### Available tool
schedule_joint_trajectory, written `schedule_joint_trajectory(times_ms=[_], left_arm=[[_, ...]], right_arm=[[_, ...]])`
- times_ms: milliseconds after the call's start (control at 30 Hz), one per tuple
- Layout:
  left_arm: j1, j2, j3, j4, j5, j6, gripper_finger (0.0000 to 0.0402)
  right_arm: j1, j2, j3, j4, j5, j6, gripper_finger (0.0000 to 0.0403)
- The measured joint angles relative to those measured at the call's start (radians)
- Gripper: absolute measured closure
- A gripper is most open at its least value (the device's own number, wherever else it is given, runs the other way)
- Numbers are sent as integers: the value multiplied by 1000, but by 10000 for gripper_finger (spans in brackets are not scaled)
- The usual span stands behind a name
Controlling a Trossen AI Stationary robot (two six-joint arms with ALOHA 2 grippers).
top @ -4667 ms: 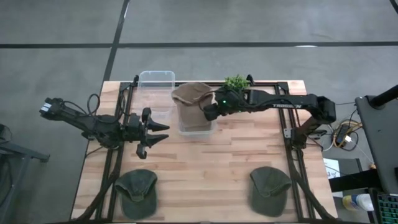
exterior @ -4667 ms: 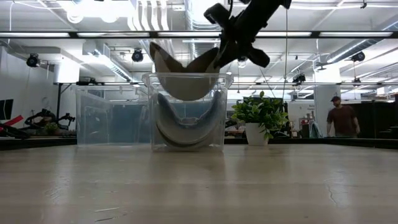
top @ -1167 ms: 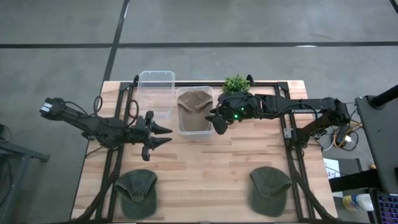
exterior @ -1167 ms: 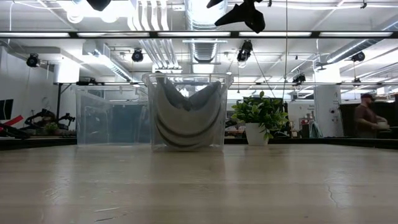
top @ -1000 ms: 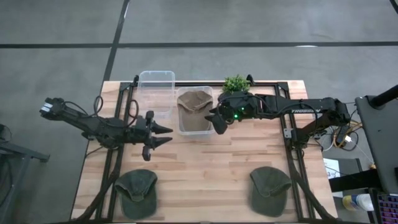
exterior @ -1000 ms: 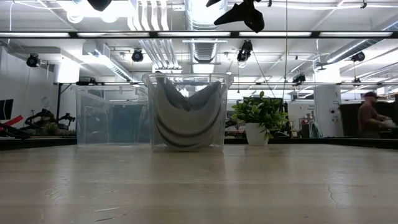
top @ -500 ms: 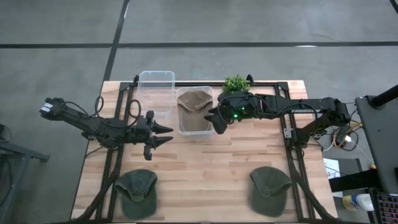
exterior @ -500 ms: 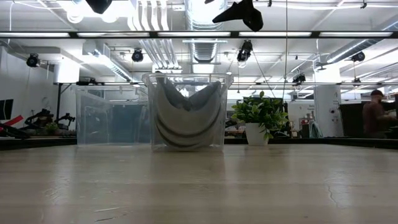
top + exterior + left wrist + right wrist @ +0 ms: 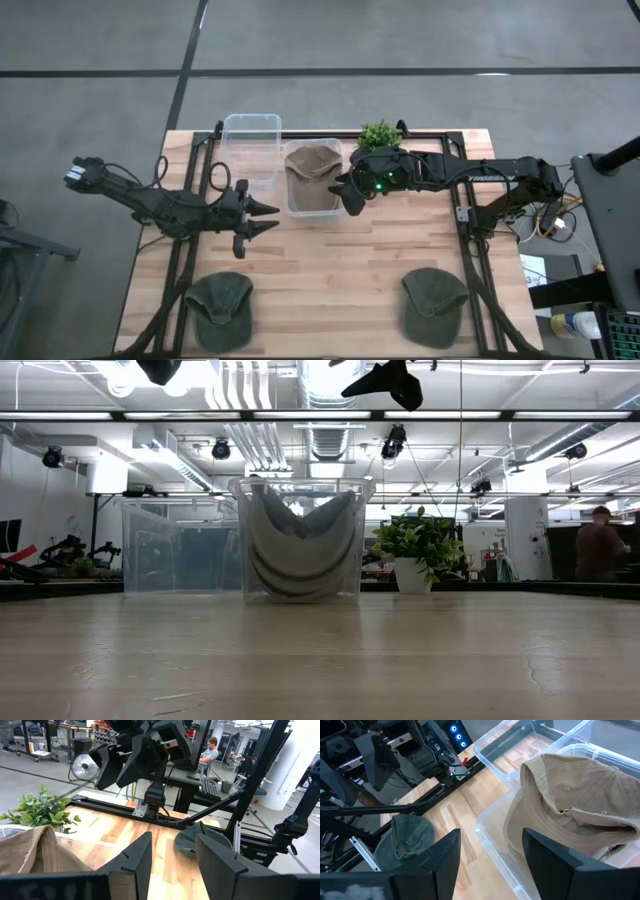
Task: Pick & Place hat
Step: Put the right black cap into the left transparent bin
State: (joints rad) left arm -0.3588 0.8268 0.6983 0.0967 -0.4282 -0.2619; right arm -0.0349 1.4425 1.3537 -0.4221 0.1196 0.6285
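Note:
Tan hats lie stacked in a clear bin at the table's far middle; they also show in the low view and the right wrist view. One green hat lies at the near left, another green hat at the near right. My right gripper hangs open just right of the bin, above the table, holding nothing. My left gripper is open, left of the bin's near corner, also with nothing between its fingers.
A second clear bin stands left of the first. A small potted plant stands at the far edge, right of the bins. Black frame rails run along both sides of the table. Bare wood lies between the two green hats.

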Motion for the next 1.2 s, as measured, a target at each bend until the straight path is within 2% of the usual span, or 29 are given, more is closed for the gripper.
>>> schedule_joint_trajectory(times_ms=[1200], left_arm=[[0, 1, 0, -1, -17, 27, 257]], right_arm=[[6, 0, 0, 0, -23, -39, 197]])
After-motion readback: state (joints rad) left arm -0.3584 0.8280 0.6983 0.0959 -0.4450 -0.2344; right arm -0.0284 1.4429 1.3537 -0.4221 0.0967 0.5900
